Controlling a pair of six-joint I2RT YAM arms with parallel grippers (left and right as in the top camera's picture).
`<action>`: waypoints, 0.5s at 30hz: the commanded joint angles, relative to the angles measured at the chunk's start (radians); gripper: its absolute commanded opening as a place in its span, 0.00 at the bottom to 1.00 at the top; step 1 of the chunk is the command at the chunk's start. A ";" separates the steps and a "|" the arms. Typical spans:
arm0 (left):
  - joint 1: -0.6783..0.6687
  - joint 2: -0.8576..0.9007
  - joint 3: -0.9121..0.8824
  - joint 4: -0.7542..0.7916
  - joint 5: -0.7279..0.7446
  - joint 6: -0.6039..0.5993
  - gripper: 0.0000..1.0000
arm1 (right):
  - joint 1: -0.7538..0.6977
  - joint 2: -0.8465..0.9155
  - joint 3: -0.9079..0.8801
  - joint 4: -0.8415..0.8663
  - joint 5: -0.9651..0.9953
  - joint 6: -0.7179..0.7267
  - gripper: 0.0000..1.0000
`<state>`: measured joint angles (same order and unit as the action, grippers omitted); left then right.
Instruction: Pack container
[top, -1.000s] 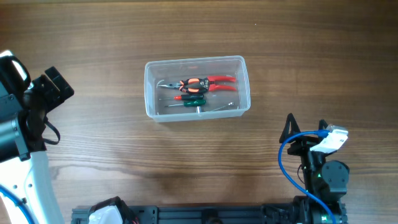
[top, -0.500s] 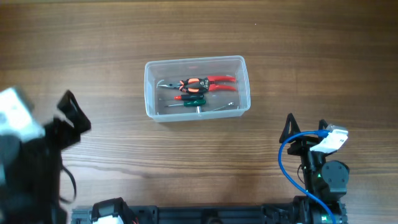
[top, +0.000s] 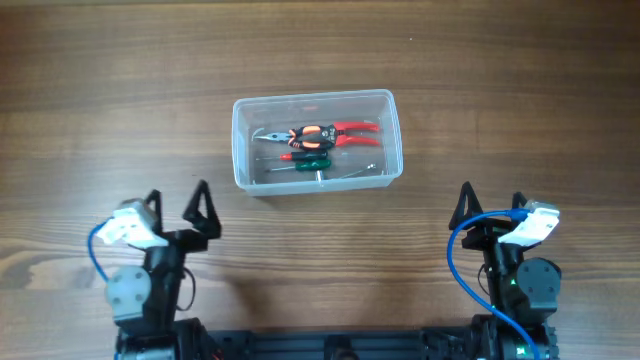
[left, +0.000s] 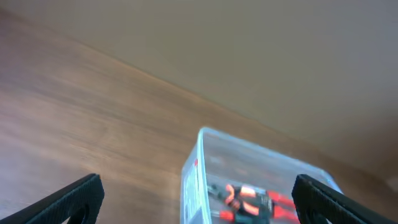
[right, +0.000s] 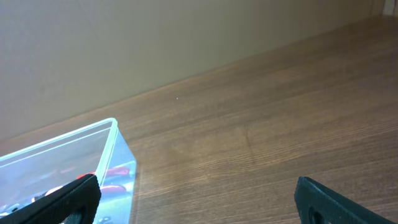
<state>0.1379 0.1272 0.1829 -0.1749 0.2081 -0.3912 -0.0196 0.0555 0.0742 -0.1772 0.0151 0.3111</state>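
Two arms sit at the near edge of the wooden table (top: 120, 80), and neither one is carrying a thing. On the left side, the left gripper (top: 176, 193) has its black fingers (top: 203, 203) spread wide, with only bare wood showing between them. Over on the right it's the same picture: the right gripper (top: 491, 195) is splayed wide and gripping nothing, with a blue cable (top: 458, 262) looping down its arm.

Now the container (top: 240, 160). That clear tub stands upright on the wood out beyond both arms, roughly midway between them from side to side and well apart from either set of fingers. Its top is uncovered and there are tools inside. A pair of pliers (top: 332, 131) lies along its length, red handles pointing to the right and orange and black around the pivot. Just beside them on the near side lie a red-handled screwdriver (top: 298, 155) and a green-handled screwdriver (top: 314, 164), side by side on the tub floor.

The left wrist view is blurred, but the tub sits ahead and low between the two fingertips, its red and orange contents glowing through the wall. From the right wrist, only a corner of the tub shows at lower left, partly behind one fingertip, with open wood ahead
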 joint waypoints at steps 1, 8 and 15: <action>-0.049 -0.063 -0.058 0.010 0.019 0.048 1.00 | 0.002 -0.013 0.002 0.007 -0.015 0.010 1.00; -0.102 -0.080 -0.086 -0.079 -0.123 0.051 1.00 | 0.002 -0.013 0.002 0.007 -0.015 0.010 1.00; -0.114 -0.106 -0.105 -0.077 -0.150 0.138 1.00 | 0.002 -0.013 0.002 0.007 -0.015 0.010 1.00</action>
<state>0.0307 0.0380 0.0887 -0.2550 0.0902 -0.3233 -0.0196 0.0547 0.0742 -0.1772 0.0151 0.3111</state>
